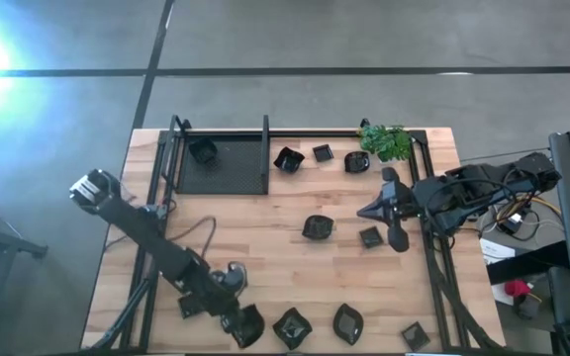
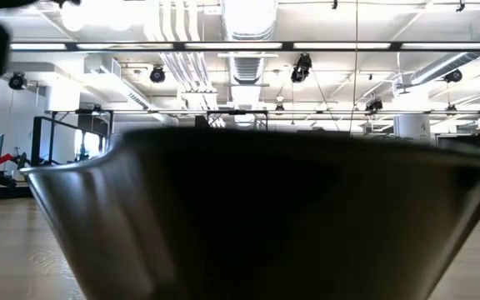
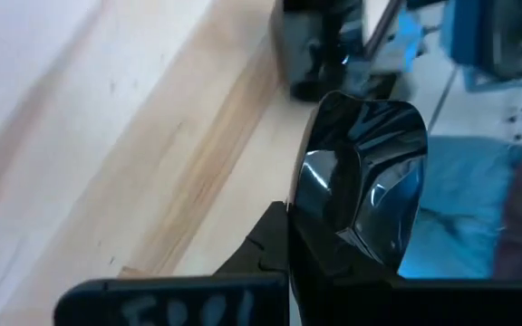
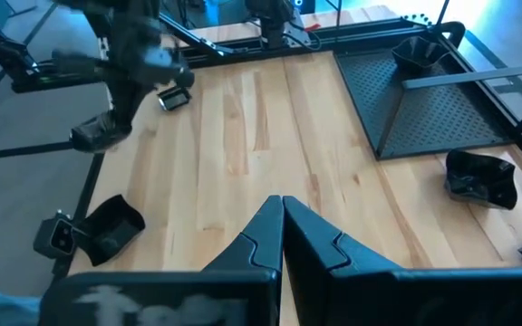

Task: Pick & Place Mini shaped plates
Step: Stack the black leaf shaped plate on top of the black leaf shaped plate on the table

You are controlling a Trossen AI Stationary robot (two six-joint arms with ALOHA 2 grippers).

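Several glossy black mini shaped plates lie on the wooden table: two at mid-table (image 1: 317, 227) (image 1: 370, 236), three by the far edge (image 1: 288, 158), three along the near edge (image 1: 292, 326). One more (image 1: 203, 150) sits on the black tray (image 1: 236, 168). My left gripper (image 1: 237, 321) is at the near edge, shut on one mini plate (image 3: 361, 190). My right gripper (image 4: 282, 217) hovers shut over the table's right half (image 1: 364, 211), holding nothing. In the low view one plate (image 2: 257, 217) fills the picture. My left gripper pinches the mini plate by its rim (image 3: 320, 258) between the two fingers. The rest of the plate sticks out past the fingertips, its glossy hollow facing the camera. The plate is lifted clear of the table and tilted.
A small green plant (image 1: 386, 141) stands at the far right corner beside the black frame rails (image 1: 426, 178). A small dark object (image 1: 188, 305) lies on the table close to my left arm. Bare wood lies open at mid-table left (image 1: 245, 222).
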